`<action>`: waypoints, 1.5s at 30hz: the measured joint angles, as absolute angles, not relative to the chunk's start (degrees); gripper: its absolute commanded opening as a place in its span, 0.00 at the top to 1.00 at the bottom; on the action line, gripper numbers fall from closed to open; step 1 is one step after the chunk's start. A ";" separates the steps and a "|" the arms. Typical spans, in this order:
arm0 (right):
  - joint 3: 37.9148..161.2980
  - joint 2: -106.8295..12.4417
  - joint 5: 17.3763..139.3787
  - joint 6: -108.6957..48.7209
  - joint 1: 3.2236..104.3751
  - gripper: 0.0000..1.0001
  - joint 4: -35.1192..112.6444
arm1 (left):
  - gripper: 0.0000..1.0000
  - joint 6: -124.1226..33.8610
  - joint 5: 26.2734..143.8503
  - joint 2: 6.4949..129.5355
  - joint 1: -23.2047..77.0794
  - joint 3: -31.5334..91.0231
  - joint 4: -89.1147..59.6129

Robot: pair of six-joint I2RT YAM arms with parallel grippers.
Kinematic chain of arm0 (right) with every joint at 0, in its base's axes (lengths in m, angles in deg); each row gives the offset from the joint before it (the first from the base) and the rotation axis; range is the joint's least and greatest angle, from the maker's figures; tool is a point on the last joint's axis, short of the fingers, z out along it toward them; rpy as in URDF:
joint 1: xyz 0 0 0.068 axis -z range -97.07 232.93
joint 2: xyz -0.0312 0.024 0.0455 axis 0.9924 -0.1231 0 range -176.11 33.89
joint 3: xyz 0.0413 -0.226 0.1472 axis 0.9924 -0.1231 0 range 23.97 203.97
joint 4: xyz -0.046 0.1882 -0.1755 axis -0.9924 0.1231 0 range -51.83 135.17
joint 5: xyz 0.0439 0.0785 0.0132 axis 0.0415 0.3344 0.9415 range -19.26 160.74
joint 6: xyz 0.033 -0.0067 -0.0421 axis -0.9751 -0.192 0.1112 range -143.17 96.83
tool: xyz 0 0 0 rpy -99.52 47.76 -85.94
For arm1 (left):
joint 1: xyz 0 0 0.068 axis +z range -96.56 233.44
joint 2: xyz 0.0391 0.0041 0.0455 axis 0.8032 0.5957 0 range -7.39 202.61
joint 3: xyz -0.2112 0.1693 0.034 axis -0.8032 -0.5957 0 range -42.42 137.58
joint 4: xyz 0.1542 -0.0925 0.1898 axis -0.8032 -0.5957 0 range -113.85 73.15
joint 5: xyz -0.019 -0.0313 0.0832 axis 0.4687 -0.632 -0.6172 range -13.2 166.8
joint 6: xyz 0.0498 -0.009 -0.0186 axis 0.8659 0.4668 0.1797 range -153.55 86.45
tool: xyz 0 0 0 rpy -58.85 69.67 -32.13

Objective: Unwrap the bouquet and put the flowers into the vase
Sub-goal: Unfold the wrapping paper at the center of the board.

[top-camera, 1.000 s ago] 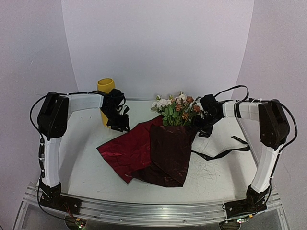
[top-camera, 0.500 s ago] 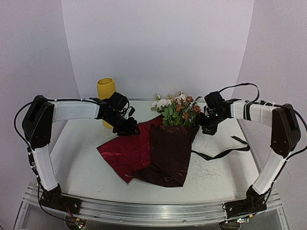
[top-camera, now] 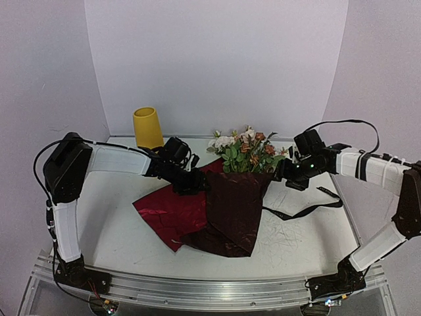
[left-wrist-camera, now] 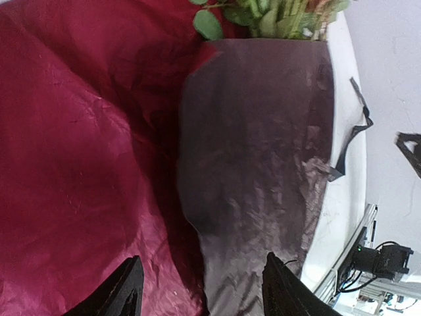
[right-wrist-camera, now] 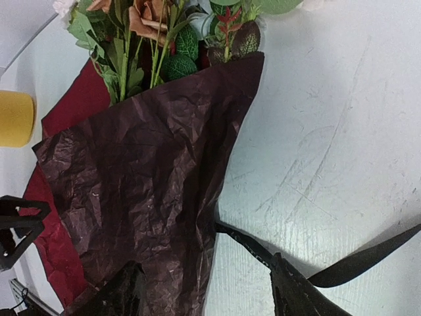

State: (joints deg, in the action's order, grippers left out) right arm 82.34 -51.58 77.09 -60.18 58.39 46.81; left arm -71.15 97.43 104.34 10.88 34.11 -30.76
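While the bouquet lies half-opened on the table, the overhead view has both arms reaching in on it. The left gripper hovers at the bouquet's left edge, over the bright red spread of wrapping paper, and the right gripper sits just off its right shoulder, near the blooms. The flowers poke out of the bouquet's far end, white, peach and rust heads over green leaves. The yellow vase stands upright beyond the bouquet to its far left, well apart. A black ribbon trails loose on the table off the bouquet's right side. Over to the left wrist camera: its fingers are spread with nothing between them, red paper below and the darker fold of the bouquet just beside. Now the right wrist camera: fingers parted too, released, gripping nothing, looking down on the bouquet's dark flap, with the ribbon running out from its edge.
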 measured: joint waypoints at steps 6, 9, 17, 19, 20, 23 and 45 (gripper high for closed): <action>77.82 -44.72 76.88 -59.53 58.37 0.35 45.72 | 0.50 -72.94 99.75 110.78 11.07 36.66 -30.24; 75.55 -42.33 76.48 -59.36 58.37 0.35 45.59 | 0.69 -73.87 101.64 112.95 11.05 38.44 -30.24; 70.16 -37.26 75.59 -59.37 58.37 0.35 45.66 | 0.89 -74.99 105.09 114.58 10.98 42.42 -29.66; 69.32 -36.23 75.58 -59.31 58.37 0.35 45.57 | 0.90 -75.56 105.15 114.56 10.83 42.63 -29.41; 68.89 -35.75 75.58 -59.24 58.37 0.35 45.57 | 0.91 -75.75 105.13 114.53 10.75 42.63 -29.28; 67.98 -34.72 75.60 -58.84 58.37 0.36 45.68 | 0.92 -76.61 105.12 114.52 10.33 42.63 -29.28; 67.87 -21.08 69.60 -53.17 58.39 0.33 53.86 | 0.82 -85.81 101.03 117.74 -6.23 63.16 -28.22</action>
